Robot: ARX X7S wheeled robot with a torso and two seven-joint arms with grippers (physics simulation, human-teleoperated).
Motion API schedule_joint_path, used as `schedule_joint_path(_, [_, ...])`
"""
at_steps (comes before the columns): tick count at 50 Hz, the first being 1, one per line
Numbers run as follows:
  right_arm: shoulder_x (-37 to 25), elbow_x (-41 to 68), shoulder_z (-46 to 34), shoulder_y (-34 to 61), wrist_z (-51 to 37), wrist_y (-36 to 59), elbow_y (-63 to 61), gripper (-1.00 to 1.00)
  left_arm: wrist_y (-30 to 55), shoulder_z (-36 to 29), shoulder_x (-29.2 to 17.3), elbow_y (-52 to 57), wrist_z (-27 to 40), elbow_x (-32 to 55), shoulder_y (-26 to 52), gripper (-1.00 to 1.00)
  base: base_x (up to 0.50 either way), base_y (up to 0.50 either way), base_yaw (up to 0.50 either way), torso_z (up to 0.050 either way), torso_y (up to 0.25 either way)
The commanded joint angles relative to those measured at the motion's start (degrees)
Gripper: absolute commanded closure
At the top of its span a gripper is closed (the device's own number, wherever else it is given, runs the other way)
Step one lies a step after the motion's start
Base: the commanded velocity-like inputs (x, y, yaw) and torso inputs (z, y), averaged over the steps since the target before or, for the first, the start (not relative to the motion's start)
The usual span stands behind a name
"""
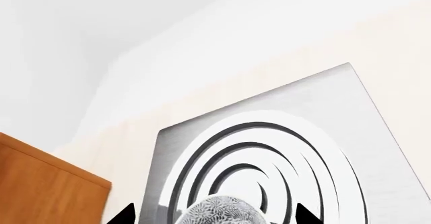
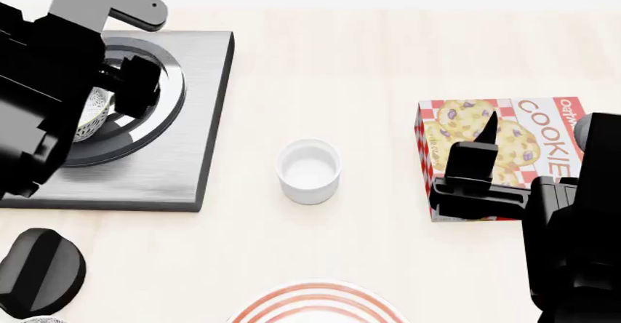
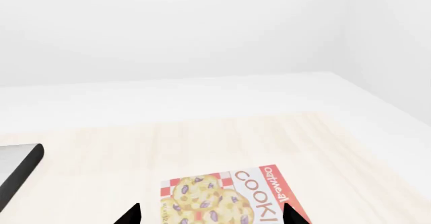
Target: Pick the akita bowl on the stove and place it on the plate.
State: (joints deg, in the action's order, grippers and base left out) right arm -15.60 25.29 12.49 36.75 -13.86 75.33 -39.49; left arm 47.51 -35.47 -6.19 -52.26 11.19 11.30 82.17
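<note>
The akita bowl (image 1: 219, 210), crackle-patterned grey and white, sits on the ring burner of the dark grey stove (image 1: 283, 118). My left gripper (image 1: 215, 216) is open, one dark fingertip on each side of the bowl with a gap on both sides. In the head view the left arm covers most of the bowl (image 2: 90, 113) on the stove (image 2: 185, 141). The plate (image 2: 321, 307), white with red rings, shows only partly at the near edge. My right gripper (image 3: 210, 215) is open and holds nothing, hovering over a cookie box.
A plain white cup (image 2: 308, 169) stands mid-table between stove and cookie box (image 2: 519, 145). A black round knob (image 2: 39, 270) lies near the stove's front corner. A wooden cabinet (image 1: 40, 183) stands beside the stove in the left wrist view.
</note>
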Motion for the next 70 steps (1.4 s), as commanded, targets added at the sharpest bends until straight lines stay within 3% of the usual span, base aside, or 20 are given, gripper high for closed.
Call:
schedule_joint_path(1, [0.8,-0.5,1.1,0.2,0.7,0.3,-0.1,-1.00,-0.4,1.2,0.9,0.5,-0.7,0.5,-1.4,-1.00,0.00,0.00,0.00,0.000,0.000])
schedule_joint_path(70, [-0.1,1.2,0.6,-0.4,-0.7,-1.3,0.9,-1.00,-0.7,0.1,0.5,-2.6,0.2,2.5,-3.7,-1.00,0.00,0.00,0.00,0.000,0.000])
